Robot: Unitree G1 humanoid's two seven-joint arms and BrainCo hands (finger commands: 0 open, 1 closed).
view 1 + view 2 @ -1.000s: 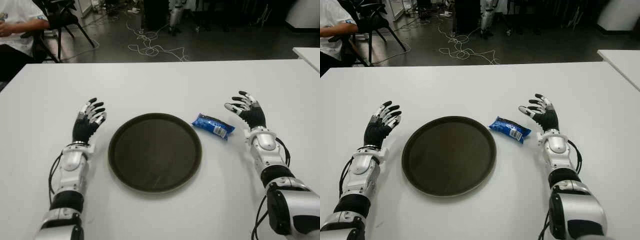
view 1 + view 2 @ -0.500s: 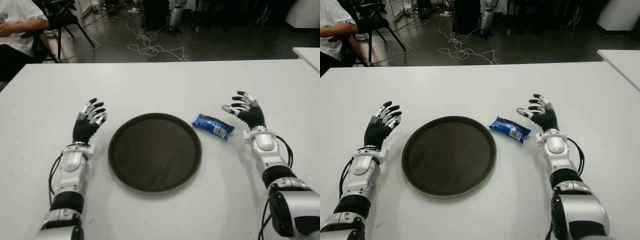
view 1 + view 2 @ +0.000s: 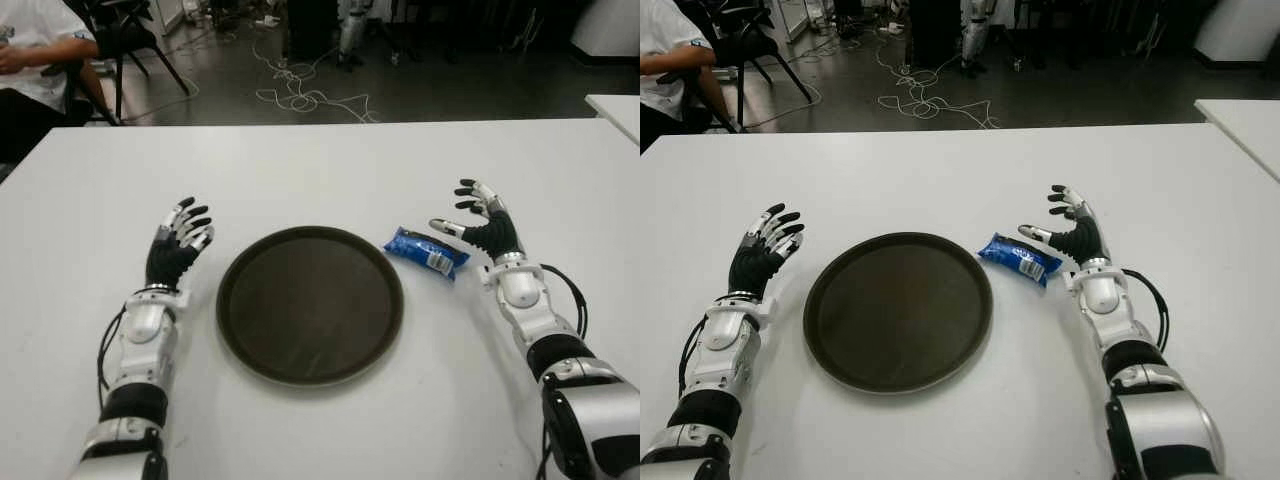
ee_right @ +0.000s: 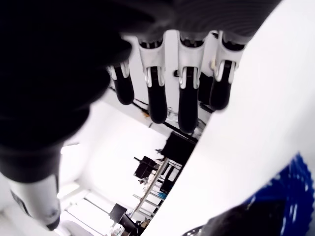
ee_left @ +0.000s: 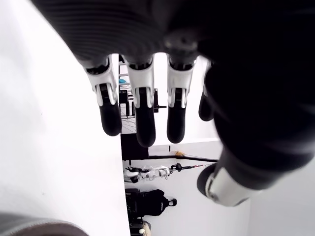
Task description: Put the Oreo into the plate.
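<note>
A blue Oreo packet [image 3: 427,252] lies flat on the white table [image 3: 330,160], just right of a round dark plate [image 3: 310,303]. My right hand [image 3: 473,219] is open right beside the packet, its thumb reaching over the packet's right end; whether it touches I cannot tell. A blue edge of the Oreo packet [image 4: 290,184] shows in the right wrist view beyond the spread fingers [image 4: 187,98]. My left hand [image 3: 178,238] stays open to the left of the plate, holding nothing.
A person sits on a chair [image 3: 30,60] beyond the table's far left corner. Cables [image 3: 300,95] lie on the dark floor behind the table. Another white table's corner [image 3: 615,105] shows at the far right.
My right hand has moved left toward the Oreo packet, and its thumb now reaches over the packet's right end. The packet, the plate and my left hand have not moved.
</note>
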